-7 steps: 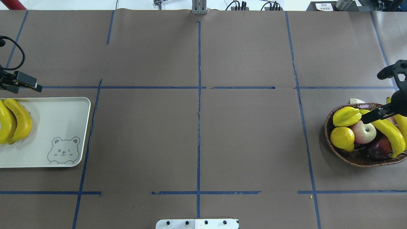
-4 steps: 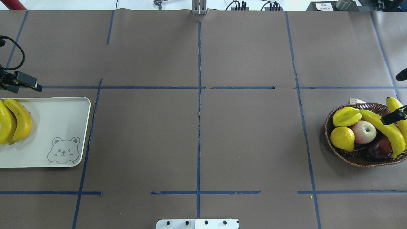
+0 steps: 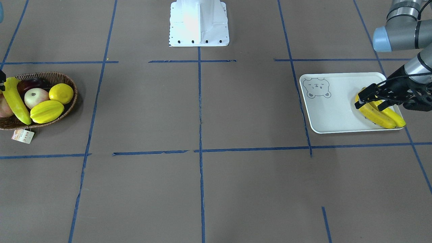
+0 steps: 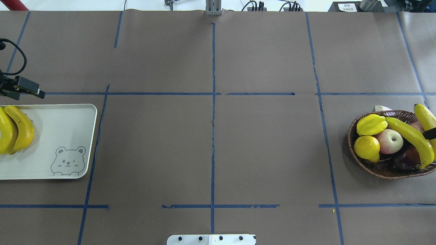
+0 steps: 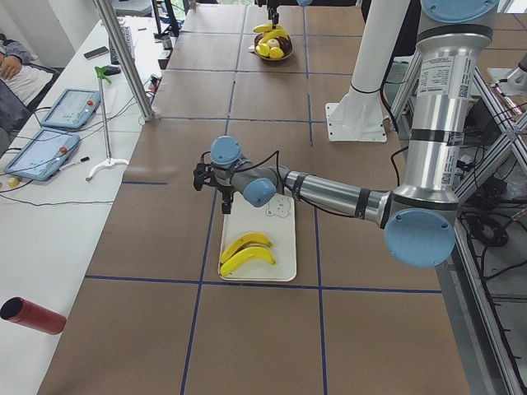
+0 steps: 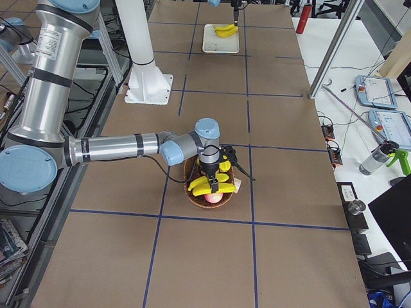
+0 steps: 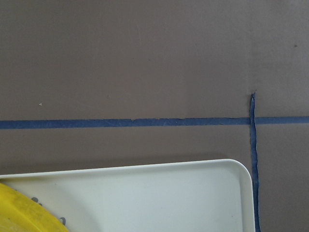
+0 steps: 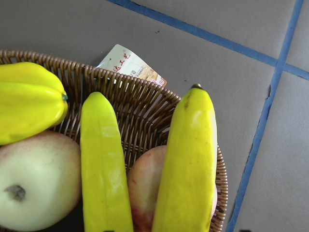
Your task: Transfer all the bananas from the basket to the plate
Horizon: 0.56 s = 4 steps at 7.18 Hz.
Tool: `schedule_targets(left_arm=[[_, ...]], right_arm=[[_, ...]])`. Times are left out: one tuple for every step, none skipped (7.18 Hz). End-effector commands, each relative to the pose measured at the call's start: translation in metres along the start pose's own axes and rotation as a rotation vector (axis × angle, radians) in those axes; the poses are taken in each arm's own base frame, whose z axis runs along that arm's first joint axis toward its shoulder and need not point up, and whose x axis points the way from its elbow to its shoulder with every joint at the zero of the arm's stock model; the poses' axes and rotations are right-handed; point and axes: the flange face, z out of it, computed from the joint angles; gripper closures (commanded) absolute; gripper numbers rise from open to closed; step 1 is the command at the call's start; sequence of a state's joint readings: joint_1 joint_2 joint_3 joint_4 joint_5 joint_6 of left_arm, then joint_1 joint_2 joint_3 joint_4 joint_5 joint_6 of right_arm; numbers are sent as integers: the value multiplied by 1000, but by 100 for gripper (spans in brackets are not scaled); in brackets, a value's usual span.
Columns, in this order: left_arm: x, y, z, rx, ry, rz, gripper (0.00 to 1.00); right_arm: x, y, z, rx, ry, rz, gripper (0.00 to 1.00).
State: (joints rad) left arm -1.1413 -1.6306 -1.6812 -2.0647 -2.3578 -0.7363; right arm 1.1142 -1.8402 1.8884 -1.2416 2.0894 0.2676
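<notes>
While 2 bananas [image 4: 410,136] lie beneath the right claw [image 6: 212,181], its opening is still wide.

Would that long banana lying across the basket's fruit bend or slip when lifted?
The long curved yellow banana looks glossy, so it may slip. It bridges the pale round apple without sagging: probably stiff. Perched on rounded fruit in the brown wicker basket, it might roll if nudged.

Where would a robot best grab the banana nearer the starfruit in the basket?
Probably at its middle, from straight above, pinching across its width. That banana rests on the apples with its midsection bare; one end sits close to the starfruit, the other by the basket rim.
</notes>
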Motion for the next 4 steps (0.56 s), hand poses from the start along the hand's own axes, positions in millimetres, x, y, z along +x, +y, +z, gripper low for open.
schedule_targets(left_arm=[[-1,1,0,-1,-1,-1,0],[-1,1,0,-1,-1,-1,0],[-1,1,0,-1,-1,-1,0],[-1,0,0,0,-2,-1,0]], right_arm=[[4,2,6,-9,0,7,18],[8,4,12,-22,0,12,20],[8,4,12,-23,0,12,21],[9,4,13,-24,1,12,24]])
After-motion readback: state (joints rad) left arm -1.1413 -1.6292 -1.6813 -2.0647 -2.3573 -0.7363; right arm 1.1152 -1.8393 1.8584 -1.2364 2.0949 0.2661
